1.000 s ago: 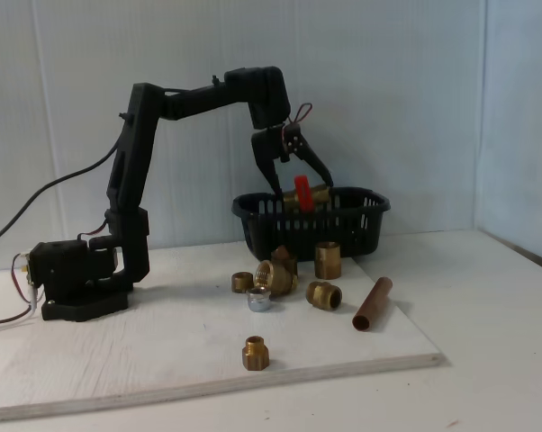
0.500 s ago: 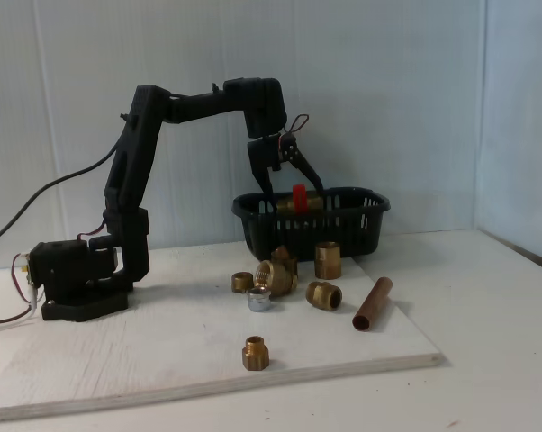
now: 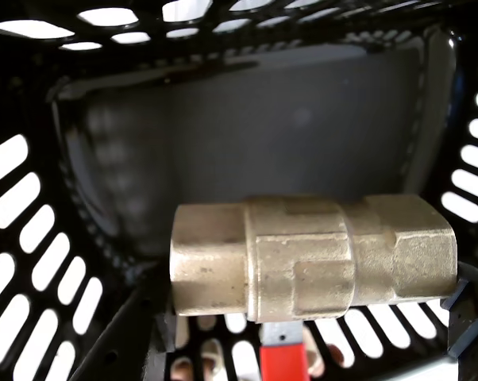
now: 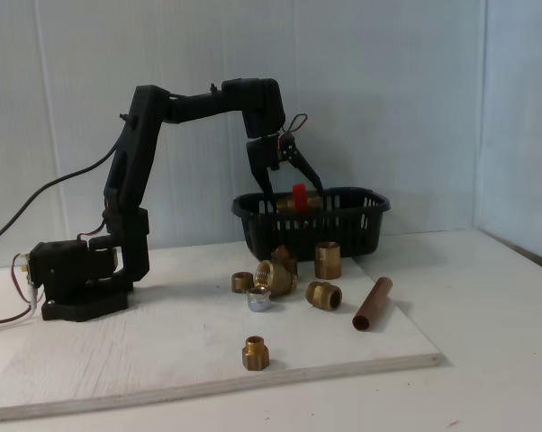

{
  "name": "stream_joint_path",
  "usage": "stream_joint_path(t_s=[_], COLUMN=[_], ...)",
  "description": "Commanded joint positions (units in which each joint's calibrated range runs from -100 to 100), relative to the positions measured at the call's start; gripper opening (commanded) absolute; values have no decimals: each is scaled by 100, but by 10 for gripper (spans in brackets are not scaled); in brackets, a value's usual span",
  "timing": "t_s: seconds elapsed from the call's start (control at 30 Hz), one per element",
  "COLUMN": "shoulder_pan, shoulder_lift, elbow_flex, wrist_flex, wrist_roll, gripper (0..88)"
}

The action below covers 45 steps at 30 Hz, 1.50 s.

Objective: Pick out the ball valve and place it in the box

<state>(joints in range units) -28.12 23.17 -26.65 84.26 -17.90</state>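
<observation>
Ball valve (image 4: 298, 200) now lower inside the box (image 4: 361, 225) — tool (image 4: 293, 191) still gripping it.

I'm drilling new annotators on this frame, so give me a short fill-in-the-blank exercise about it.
1. The gripper holds the ball valve inside the black ____.
2. The valve's lever handle is coloured ____.
3. In the fixed view, the copper-brown pipe piece lies on the white ____.

Missing words: box; red; board
</observation>
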Motion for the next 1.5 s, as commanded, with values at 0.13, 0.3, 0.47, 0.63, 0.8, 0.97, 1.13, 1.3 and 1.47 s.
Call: stream_joint_path(t_s=[0.13,0.3,0.47,0.63,0.8,0.97,1.13,1.3,1.47], shoulder_pan=[-29,-22,-22,-22,-22,-22,22,96,104], shoulder_lift=[375,460,434,434,434,426,426,426,434], elbow_flex=[-458,-467,-467,-467,-467,-576,-1298,-2426,-3211], wrist_flex=[-140,-226,-243,-243,-234,-209,308,1057,1496], wrist_roll=[-11,-11,-11,-11,-11,-16,-16,-16,10], gripper=[188,188,188,188,188,187,187,187,187])
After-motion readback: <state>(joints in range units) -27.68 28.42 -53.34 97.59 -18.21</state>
